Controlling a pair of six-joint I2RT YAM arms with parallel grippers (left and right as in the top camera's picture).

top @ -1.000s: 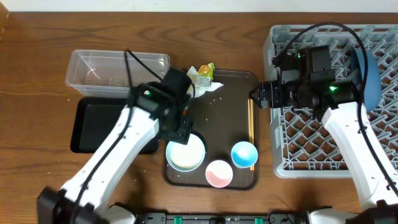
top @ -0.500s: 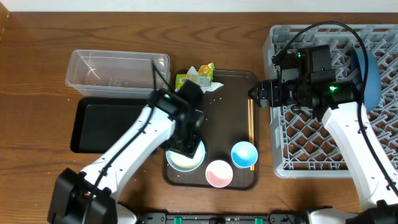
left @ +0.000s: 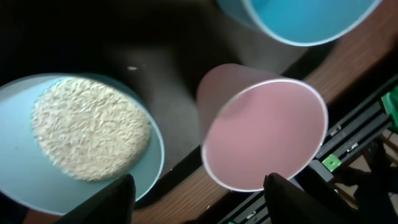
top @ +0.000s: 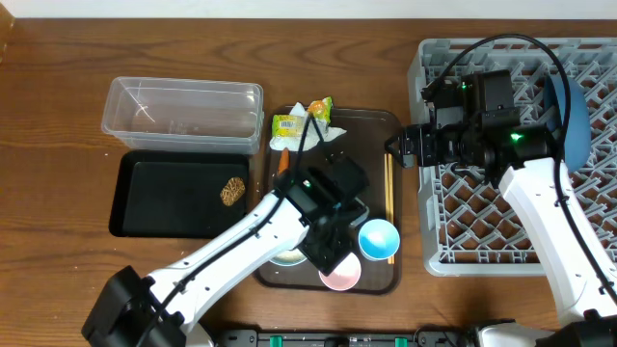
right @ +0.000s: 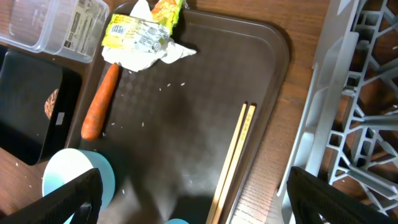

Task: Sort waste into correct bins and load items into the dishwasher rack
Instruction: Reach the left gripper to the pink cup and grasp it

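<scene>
Little of the task is done, as far as the pictures show. The large dark blue dish stands on edge in the dishwasher rack, to the right of the dark brown serving tray. The brown food lump lies in the shallow black tray, just left of the serving tray. The clear plastic tub, at the serving tray's upper left, shows no waste that I can make out.

Everything else is left to do. At the serving tray's top edge sit the yellow-green wrapper and the crumpled white tissue, with the small carrot just below them and loose rice grains scattered nearby. The chopsticks lie along its right side. On its near edge stand the light blue cup, the pink cup and the light blue bowl, which holds a bed of rice.

The left tool hangs over the pink cup, fingers spread wide and gripping nothing. The right tool sits at the serving tray's right edge, above the chopsticks, also wide apart and empty.
</scene>
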